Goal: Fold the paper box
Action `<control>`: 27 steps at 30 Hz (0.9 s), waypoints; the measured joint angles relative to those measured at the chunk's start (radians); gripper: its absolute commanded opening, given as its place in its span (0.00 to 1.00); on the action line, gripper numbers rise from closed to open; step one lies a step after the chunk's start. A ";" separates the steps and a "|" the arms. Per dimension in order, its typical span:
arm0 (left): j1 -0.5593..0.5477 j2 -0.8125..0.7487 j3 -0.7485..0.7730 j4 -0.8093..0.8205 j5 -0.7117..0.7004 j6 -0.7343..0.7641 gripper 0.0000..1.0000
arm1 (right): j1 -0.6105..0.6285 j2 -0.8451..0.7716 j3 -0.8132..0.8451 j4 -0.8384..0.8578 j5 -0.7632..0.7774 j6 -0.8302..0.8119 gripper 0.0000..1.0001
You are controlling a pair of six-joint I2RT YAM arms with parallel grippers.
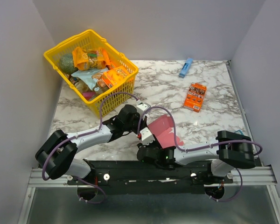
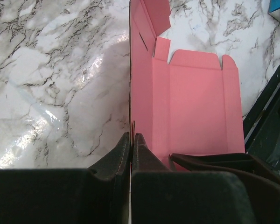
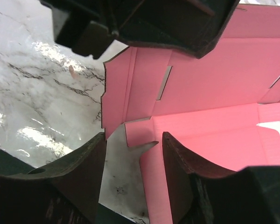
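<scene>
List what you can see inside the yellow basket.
The yellow basket holds packaged snacks: an orange bag, an orange printed box, a pale blue bag and a green round item. Whatever lies beneath them is covered.

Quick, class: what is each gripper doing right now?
Left gripper: closed, pinching the pink paper box.
Right gripper: open, straddling a flap, gripping nothing.

Pink paper box (image 3: 214, 79) flap within parted right gripper (image 3: 134, 142), maybe touching.
</scene>
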 measured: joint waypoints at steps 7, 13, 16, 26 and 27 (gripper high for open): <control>0.000 0.000 0.010 -0.017 0.002 0.001 0.00 | 0.000 0.006 0.002 -0.048 0.026 0.040 0.47; 0.000 0.000 0.010 -0.019 0.006 0.006 0.00 | 0.000 0.005 0.002 -0.072 0.037 0.080 0.29; 0.002 0.000 0.010 -0.016 0.012 0.013 0.00 | -0.002 -0.003 -0.003 -0.077 0.038 0.103 0.25; 0.004 0.000 0.010 0.015 0.045 0.037 0.00 | -0.064 -0.102 -0.073 -0.068 -0.007 0.156 0.19; 0.004 0.000 0.010 0.017 0.049 0.039 0.00 | -0.077 -0.109 -0.082 -0.063 -0.016 0.160 0.19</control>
